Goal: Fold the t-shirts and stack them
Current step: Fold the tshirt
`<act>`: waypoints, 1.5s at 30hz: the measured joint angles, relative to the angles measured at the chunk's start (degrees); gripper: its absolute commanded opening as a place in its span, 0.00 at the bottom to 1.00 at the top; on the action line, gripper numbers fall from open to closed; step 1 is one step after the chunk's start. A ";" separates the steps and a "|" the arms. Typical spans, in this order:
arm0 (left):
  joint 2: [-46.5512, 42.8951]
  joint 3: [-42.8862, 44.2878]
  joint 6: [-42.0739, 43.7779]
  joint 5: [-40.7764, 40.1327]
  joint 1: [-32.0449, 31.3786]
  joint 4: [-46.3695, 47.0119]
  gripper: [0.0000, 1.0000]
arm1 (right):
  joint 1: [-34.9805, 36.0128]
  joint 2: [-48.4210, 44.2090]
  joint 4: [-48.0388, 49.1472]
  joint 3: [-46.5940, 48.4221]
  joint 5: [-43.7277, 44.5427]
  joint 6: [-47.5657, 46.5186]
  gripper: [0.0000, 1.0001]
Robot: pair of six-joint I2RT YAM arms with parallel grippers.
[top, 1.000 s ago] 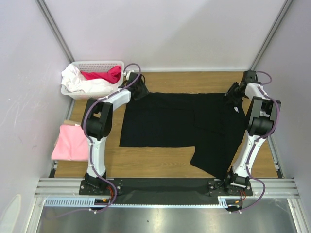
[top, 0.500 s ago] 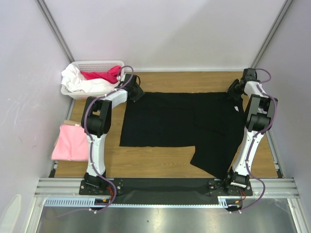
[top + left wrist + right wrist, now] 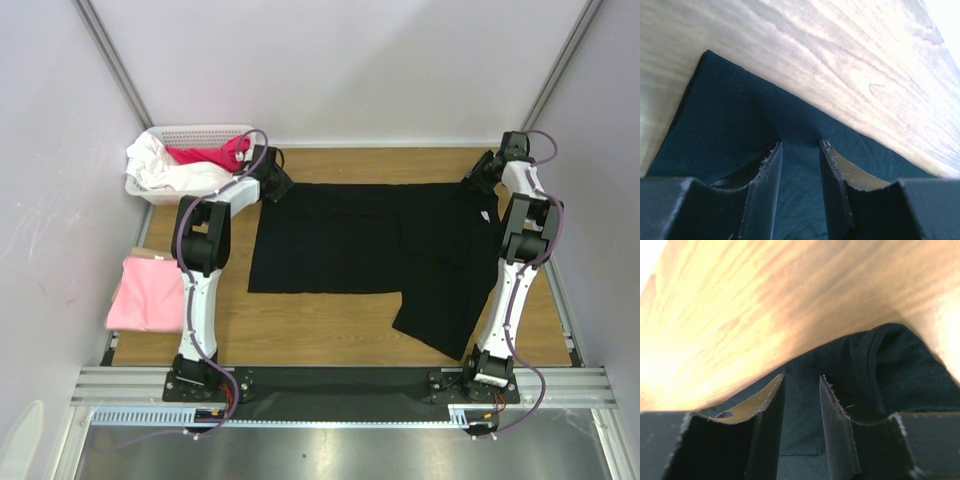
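The black t-shirt [image 3: 370, 240] lies spread flat across the wooden table [image 3: 330, 340], with one part hanging toward the near right. My left gripper [image 3: 278, 186] is at its far left corner, with the jaws part open on the cloth edge [image 3: 730, 110]. My right gripper [image 3: 479, 178] is at its far right corner near the collar [image 3: 900, 365], also part open on the cloth. In both wrist views dark cloth fills the narrow gap between the fingers [image 3: 767, 170] [image 3: 837, 410]. The pink t-shirt [image 3: 145, 295] lies folded at the table's left edge.
A white basket [image 3: 200, 132] holding white and red cloth stands at the far left corner, close to my left gripper. Grey walls enclose the table on three sides. Bare wood shows along the far edge and at the near left.
Both grippers have reached farther toward the back wall, and the black shirt's far edge has slid that way with them. The pink shirt and the basket have not moved.
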 measured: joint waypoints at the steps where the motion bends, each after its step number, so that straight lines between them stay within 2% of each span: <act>1: 0.52 0.83 0.00 0.00 0.07 -0.15 0.42 | 0.00 0.63 0.02 0.94 -0.20 0.02 0.40; 7: 1.29 2.05 0.68 0.52 0.24 -0.20 0.43 | 0.00 3.54 -0.90 6.51 -1.25 -0.31 0.44; 12: 0.13 1.92 6.38 2.16 0.31 0.39 0.49 | -0.07 3.72 -3.98 13.25 -4.02 -1.79 0.50; 15: -3.32 1.90 12.15 3.30 0.31 0.59 0.55 | -0.09 0.59 -4.55 15.08 -5.29 -3.08 0.52; 18: -9.94 0.42 17.22 3.39 -0.09 1.03 0.59 | -0.09 -6.54 -5.99 11.63 -5.05 -4.00 0.58; 22: -23.58 -5.49 21.64 3.04 -1.14 3.21 0.62 | -0.68 -22.95 -6.27 -0.96 -2.78 -4.48 0.63; 28: -42.97 -20.13 22.80 2.67 -3.89 4.09 0.63 | -5.84 -51.10 -2.73 -33.00 -0.81 -1.07 0.69; 32: -52.52 -33.66 20.17 0.09 -5.57 1.60 0.65 | -8.59 -61.94 -3.69 -50.16 0.68 2.67 0.75; 33: -55.06 -38.03 18.49 -0.94 -5.79 -0.15 0.68 | -8.55 -63.91 -4.20 -53.64 0.74 3.54 0.76; 36: -62.88 -50.71 12.79 -4.50 -5.79 -5.40 0.73 | -8.24 -69.22 -7.28 -60.81 0.76 5.35 0.80; 40: -74.77 -64.50 4.11 -8.63 -5.73 -10.14 0.75 | -8.24 -75.32 -10.78 -65.68 1.95 6.23 0.87; 42: -78.73 -68.28 0.83 -10.19 -5.57 -11.02 0.73 | -8.39 -77.90 -12.26 -67.69 2.32 6.54 0.87; 45: -79.52 -71.32 -3.04 -11.50 -5.29 -10.51 0.72 | -8.52 -80.48 -13.57 -70.64 2.38 7.15 0.89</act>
